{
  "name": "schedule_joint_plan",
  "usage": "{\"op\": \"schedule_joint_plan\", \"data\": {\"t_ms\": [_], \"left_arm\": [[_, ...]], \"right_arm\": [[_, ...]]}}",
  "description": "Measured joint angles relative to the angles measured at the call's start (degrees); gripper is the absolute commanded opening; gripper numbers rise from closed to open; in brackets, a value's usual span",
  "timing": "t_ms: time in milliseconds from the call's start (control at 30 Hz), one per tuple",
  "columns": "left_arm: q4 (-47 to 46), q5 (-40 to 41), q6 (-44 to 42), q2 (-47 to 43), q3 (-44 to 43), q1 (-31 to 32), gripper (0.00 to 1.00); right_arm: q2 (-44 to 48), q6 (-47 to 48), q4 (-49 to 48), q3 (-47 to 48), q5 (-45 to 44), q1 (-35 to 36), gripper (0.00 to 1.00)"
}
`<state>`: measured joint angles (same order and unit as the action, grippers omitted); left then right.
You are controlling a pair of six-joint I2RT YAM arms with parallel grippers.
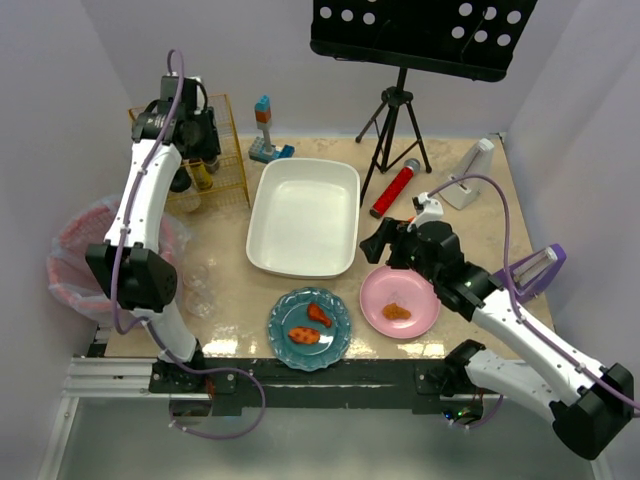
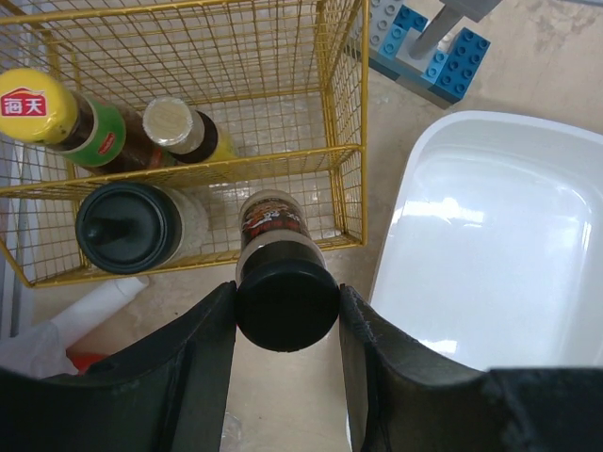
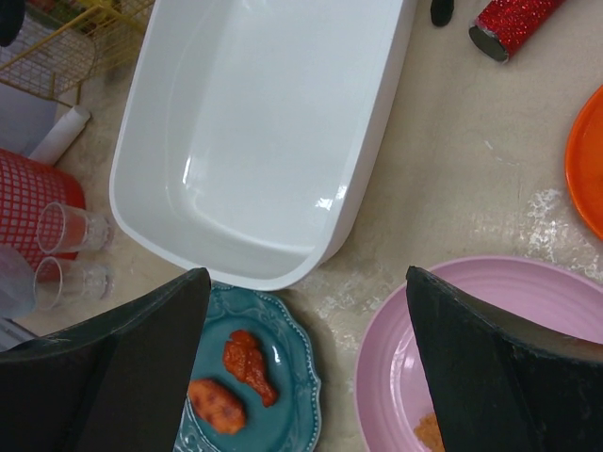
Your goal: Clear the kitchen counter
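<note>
Mesh of a pink bin (image 1: 70, 262) shows half hidden behind the left arm, off the left edge of the kitchen counter (image 1: 330, 150). The left tool (image 2: 285, 306) is clamped on a black-capped spice jar (image 2: 273, 221) at the front wall of the yellow wire basket (image 2: 349, 113); inside or outside, I cannot tell. The beige, mottled kitchen counter spans the enclosure, with an empty white tub (image 1: 303, 215) at its middle. The right tool (image 3: 306, 278) gapes wide, holding nothing, above the teal plate (image 1: 340, 345) and pink plate (image 1: 425, 320). The music stand (image 1: 420, 30) is cut off at the top. The walls are pale.

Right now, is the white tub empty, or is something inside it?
Empty. The white tub shows only its bare, glossy bottom in the top view and in both wrist views; nothing lies inside it.
</note>
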<state>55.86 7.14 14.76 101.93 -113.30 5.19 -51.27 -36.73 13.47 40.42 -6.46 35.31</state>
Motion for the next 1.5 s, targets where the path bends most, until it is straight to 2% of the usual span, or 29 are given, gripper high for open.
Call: {"op": "schedule_joint_plan", "data": {"t_ms": [433,867,1100,1267,1333,1500], "left_arm": [[-2.62,-4.52,-0.9,6.12,0.0,-3.26,0.0],[-3.52,-7.37,-0.9,12.44,1.57,-3.56,0.01],[-4.13,-7.39,-0.9,15.21,1.84,-3.56,0.24],[-5.73,-7.37,-0.9,15.28,2.23,-3.56,0.55],[-6.23,-7.32,-0.87,15.28,2.45,-3.56,0.62],[-5.9,-7.32,-0.87,15.3,3.82,-3.56,0.72]], "right_arm": [[2.51,0.04,0.98,-0.66,1.55,0.0,0.89],[4.0,-0.48,2.21,-1.2,2.97,0.0,0.89],[5.05,-1.92,2.4,-1.25,2.99,0.0,0.89],[5.2,-2.51,2.4,-1.36,2.99,0.0,0.89],[5.2,-2.73,2.4,-1.42,2.99,0.0,0.89],[5.22,-2.99,2.4,-1.55,3.02,0.0,0.89]]}}
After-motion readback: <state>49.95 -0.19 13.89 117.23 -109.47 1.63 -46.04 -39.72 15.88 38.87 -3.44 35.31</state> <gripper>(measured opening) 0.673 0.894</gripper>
